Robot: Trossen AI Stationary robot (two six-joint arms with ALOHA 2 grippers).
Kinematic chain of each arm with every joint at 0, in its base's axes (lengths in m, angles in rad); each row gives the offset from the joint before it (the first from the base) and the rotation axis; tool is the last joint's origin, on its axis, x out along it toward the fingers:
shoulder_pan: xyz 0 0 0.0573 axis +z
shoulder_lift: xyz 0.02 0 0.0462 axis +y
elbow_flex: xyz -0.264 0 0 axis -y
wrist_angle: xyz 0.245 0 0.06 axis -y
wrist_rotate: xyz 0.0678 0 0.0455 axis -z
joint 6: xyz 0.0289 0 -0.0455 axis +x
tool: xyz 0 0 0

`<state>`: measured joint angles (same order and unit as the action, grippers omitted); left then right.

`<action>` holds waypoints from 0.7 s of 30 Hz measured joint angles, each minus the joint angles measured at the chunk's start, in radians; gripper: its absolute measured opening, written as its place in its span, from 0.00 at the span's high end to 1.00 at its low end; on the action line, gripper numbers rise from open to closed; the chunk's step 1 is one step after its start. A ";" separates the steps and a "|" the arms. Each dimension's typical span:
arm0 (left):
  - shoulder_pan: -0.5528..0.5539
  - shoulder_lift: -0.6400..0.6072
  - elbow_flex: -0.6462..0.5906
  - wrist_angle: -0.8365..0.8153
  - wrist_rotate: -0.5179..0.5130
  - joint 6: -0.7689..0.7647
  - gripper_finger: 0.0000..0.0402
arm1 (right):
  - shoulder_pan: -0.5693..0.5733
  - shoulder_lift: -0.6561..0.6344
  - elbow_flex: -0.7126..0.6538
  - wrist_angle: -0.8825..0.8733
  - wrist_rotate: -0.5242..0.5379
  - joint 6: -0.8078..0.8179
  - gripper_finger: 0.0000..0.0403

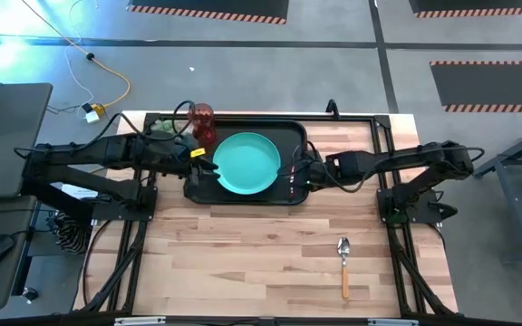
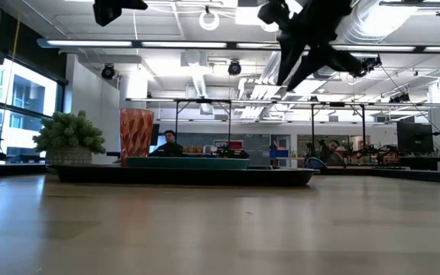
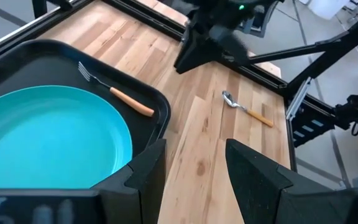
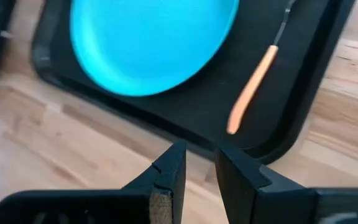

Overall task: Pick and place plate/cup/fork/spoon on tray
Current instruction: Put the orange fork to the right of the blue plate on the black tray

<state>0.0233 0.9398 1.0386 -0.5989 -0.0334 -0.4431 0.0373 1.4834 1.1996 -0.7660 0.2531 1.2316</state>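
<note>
The tray (image 1: 290,136) lies at the far middle of the worktop (image 1: 243,254). On it the teal plate (image 1: 246,163) sits about in the centre, and the fork (image 3: 115,92) lies on the tray floor just beside the plate, on the side of the right arm, with its orange handle toward the tray's rounded corner. The cup (image 1: 202,119) stands at the far left corner of the tray, seemingly just inside the rim. Only the spoon (image 1: 343,264) is not yet on the tray: it lies alone on the wood, well apart from it, near the front right, bowl away from the front edge.

The left gripper (image 1: 208,164) hovers over the left rim of the tray, its jaws part open and empty. The right gripper (image 1: 295,172) hangs over the right rim, near the fork handle; its jaws stand narrow, with a small gap, and hold nothing.

The spoon is probably light and stiff, and it lies flat, so it gives little height to catch. I think the wooden handle is the better place to take it, near the middle, because the metal bowl looks smooth and could slip or tip.
</note>
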 joint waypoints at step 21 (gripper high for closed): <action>0.001 -0.019 -0.011 0.025 0.060 0.053 0.61 | -0.226 0.026 -0.058 0.158 -0.042 -0.099 0.61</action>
<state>0.0238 0.9211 1.0271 -0.5743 0.0261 -0.3901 -0.1889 1.5094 1.1419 -0.6084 0.2109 1.1322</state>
